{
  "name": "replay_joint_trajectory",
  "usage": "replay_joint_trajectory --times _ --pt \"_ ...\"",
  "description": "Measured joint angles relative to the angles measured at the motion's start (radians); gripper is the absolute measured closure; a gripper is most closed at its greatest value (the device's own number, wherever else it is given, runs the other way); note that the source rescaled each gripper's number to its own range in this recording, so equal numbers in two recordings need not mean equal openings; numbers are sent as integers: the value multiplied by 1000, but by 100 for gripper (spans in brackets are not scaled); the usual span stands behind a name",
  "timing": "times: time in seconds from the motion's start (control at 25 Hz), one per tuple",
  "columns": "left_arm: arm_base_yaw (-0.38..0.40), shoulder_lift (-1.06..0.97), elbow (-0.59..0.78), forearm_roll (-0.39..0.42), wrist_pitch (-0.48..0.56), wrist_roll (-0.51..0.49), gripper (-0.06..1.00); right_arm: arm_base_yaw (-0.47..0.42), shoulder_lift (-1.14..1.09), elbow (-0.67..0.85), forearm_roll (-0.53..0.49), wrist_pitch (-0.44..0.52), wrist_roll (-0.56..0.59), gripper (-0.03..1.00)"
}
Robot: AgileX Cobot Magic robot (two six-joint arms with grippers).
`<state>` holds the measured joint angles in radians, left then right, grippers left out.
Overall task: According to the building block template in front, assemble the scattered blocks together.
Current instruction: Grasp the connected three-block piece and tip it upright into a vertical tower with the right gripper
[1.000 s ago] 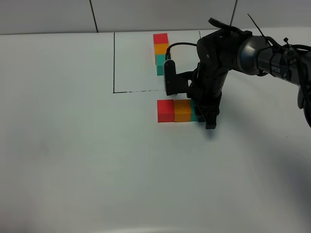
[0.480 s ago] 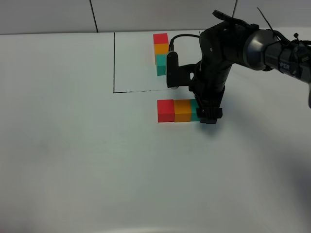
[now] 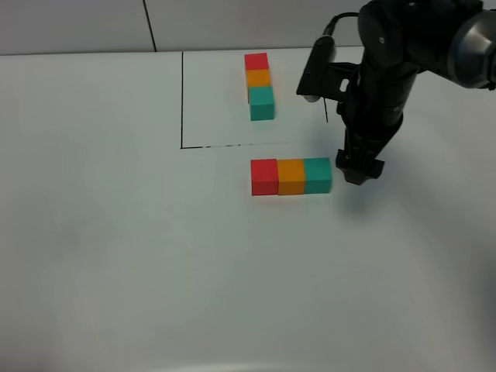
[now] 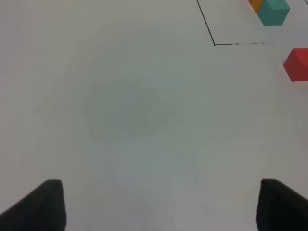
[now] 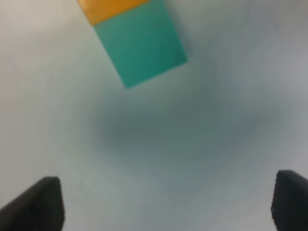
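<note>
No legible text, labels, numbers or signs.

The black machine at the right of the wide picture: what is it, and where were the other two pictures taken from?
It is a robot arm ending in the right pincer. A second arm is outside that view. The wide picture comes from a camera mounted high over the white table. The other two come from cameras on each arm's wrist; the dark shapes at their edges are the pincer tips. On the table lies a row of cubes, red, orange and teal, touching. Behind it a template trio sits inside a drawn black outline. The right pincer and the left pincer are both open and hold nothing.
</note>
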<state>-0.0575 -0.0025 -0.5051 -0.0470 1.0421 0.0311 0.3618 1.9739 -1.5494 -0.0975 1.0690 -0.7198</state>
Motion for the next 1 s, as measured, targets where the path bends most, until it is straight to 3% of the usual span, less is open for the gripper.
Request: replay_joint_trajectory --times 0.16,0.44,0.76,1.0 --pt "0 0 0 0 0 0 21 -37 -103 149 0 -29 58 22" --pt "0 0 0 0 0 0 21 -64 -298 407 12 -212 179 22" --pt "0 0 0 0 0 0 21 -65 -314 439 3 -206 281 40" --pt "0 0 0 0 0 0 21 -65 -314 439 1 -258 274 41"
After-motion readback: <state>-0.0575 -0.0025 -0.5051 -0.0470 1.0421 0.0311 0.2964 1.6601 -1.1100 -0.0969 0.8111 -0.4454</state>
